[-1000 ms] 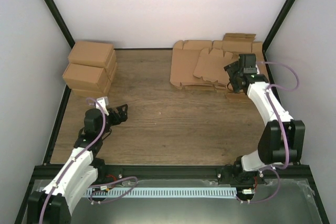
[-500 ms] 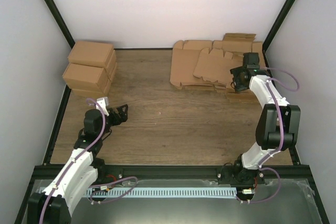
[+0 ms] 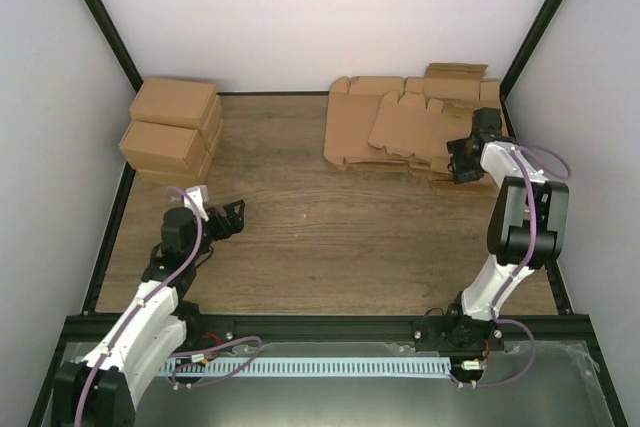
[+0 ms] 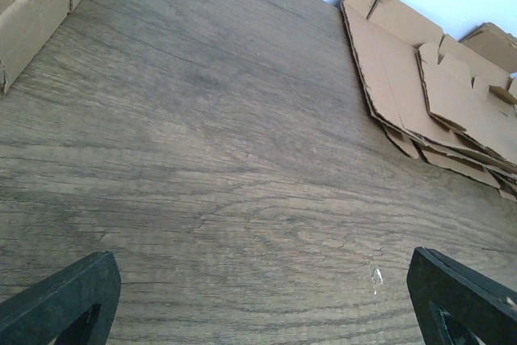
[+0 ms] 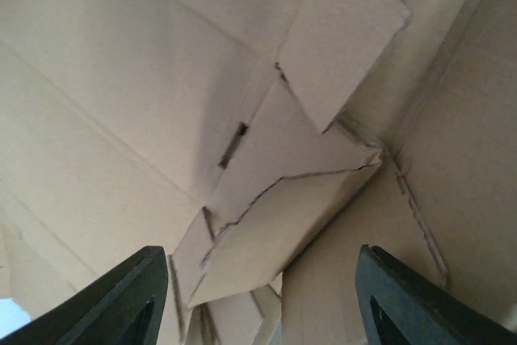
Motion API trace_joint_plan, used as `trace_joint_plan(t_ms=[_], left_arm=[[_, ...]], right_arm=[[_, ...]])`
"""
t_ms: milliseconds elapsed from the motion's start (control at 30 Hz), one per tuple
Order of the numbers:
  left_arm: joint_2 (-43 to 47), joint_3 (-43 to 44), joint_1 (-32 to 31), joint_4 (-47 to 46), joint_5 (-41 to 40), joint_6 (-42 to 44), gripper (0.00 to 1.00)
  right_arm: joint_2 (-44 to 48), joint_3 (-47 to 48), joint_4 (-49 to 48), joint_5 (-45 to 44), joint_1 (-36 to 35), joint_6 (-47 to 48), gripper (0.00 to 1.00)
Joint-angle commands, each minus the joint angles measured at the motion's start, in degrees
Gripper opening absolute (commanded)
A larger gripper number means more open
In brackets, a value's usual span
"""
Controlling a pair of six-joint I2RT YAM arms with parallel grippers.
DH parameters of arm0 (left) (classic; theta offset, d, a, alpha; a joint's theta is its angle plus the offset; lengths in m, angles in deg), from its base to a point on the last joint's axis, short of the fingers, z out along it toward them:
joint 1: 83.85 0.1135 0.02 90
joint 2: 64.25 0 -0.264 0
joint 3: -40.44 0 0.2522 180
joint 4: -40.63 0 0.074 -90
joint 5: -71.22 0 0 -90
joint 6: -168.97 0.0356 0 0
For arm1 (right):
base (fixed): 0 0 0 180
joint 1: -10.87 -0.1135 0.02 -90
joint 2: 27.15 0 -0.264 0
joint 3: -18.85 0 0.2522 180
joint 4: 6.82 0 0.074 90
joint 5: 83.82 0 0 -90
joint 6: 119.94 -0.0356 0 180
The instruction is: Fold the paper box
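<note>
R hand point(image 3: 462, 157) farther right now — paper box point(image 3: 405, 129) just left of it

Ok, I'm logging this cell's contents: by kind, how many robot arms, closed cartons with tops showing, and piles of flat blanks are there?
Robot arms: 2
Closed cartons, tops showing: 2
Piles of flat blanks: 1
Total: 5

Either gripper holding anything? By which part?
Nothing held: left gripper open over the table; right gripper open at the cardboard blanks, no flap clamped.
</note>
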State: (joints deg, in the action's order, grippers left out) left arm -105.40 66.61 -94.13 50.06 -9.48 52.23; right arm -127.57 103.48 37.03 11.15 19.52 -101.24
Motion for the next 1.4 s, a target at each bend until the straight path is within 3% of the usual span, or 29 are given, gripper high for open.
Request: trace_joint_plan(t_ms=[0, 300, 400, 500, 633, 1033, 1100, 1167, 1200, 1367], left_arm=[[-0.1, 0.0, -0.3, -1.6, 0.2, 0.6, 1.0], [-0.2, 0.1, -0.3, -1.4, -0.2, 0.6, 1.0], [-0.2, 0.1, -0.3, -1.2, -0.4, 0.6, 1.0], [-0.2, 0.1, -0.3, -1.2, -0.6, 0.5, 1.0], [-0.2, 0.1, -0.4, -1.0, -1.0, 0.4, 1.0], [-0.1, 0.1, -0.3, -1.0, -0.8, 0.4, 1.0], [0.0, 0.1, -0.3, -0.9, -0.8, 0.4, 1.0], [0.1, 0.1, -0.3, -0.9, -0.8, 0.4, 1.0], [0.2, 0.1, -0.3, -0.9, -0.8, 0.4, 1.0], [0.5, 0.0, -0.3, -0.7, -0.9, 0.3, 1.0]], right_arm=[[-2.0, 3.3, 1.0, 1.3, 1.2, -0.4, 0.66], [-7.1, 5.8, 0.7, 3.3, 2.9, -3.2, 0.62], [-7.5, 6.3, 0.5, 4.1, 3.0, -3.2, 0.49], [-7.3, 5.9, -0.4, 5.6, 3.1, -3.2, 0.46], [-6.4, 7.0, 0.6, 7.2, 3.1, -2.5, 0.34], [4.4, 4.4, 2.7, 5.7, 3.1, -1.3, 0.11], [4.9, 4.2, 3.0, 5.1, 3.2, -1.2, 0.13], [4.8, 4.2, 2.8, 4.0, 3.4, -1.1, 0.35], [4.5, 4.4, 2.6, 4.0, 3.7, -0.9, 0.38], [1.2, 7.0, 4.1, 4.6, 5.4, -0.3, 0.42]])
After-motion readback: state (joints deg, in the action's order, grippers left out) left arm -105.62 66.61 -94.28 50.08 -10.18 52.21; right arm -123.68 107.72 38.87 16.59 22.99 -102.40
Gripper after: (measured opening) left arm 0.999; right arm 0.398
